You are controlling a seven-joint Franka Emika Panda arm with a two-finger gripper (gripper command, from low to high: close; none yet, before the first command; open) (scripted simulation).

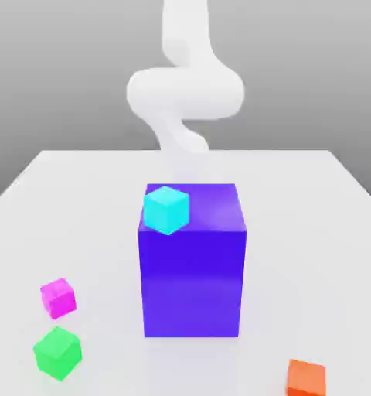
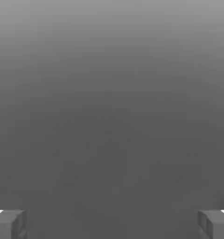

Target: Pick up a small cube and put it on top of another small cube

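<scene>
The small cube [image 1: 58, 298], glossy magenta-pink, rests on the white table [image 1: 312, 232] near the front at the exterior view's left. A green cube [image 1: 57, 353] sits just in front of it, and an orange cube [image 1: 306, 378] lies at the front right. A cyan cube [image 1: 166, 209] stands on the top front-left corner of the big blue-purple block [image 1: 192, 271]. The white arm [image 1: 185, 93] rises behind the block, far from the cubes. In the hand view my gripper [image 2: 112, 224] is open, its grey fingers [image 2: 11, 223] wide apart with nothing between them, facing plain grey background.
The big blue-purple block stands in the table's middle, between the arm and the front cubes. Bare table lies to both sides of the block and between the green and orange cubes.
</scene>
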